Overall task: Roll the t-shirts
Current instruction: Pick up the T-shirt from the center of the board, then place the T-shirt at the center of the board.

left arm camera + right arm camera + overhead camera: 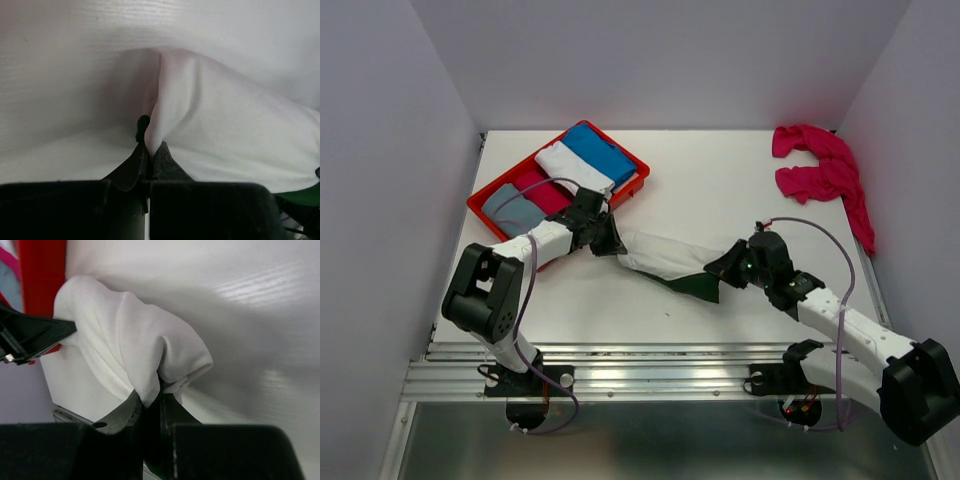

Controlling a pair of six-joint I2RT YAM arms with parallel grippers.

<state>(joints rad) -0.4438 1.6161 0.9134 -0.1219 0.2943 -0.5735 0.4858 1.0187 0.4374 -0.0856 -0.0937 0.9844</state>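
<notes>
The white t-shirt with dark green sleeves hangs stretched between my two grippers over the middle of the table. My left gripper is shut on its left end, the white cloth pinched between the jaws. My right gripper is shut on its right end, where a green sleeve droops; the bunched white cloth fills the right wrist view above the jaws. A magenta-pink t-shirt lies heaped at the far right.
A red tray at the far left holds rolled blue, white, pink and grey cloths. It stands just behind my left gripper. The left gripper's finger shows in the right wrist view. Walls close the table on three sides.
</notes>
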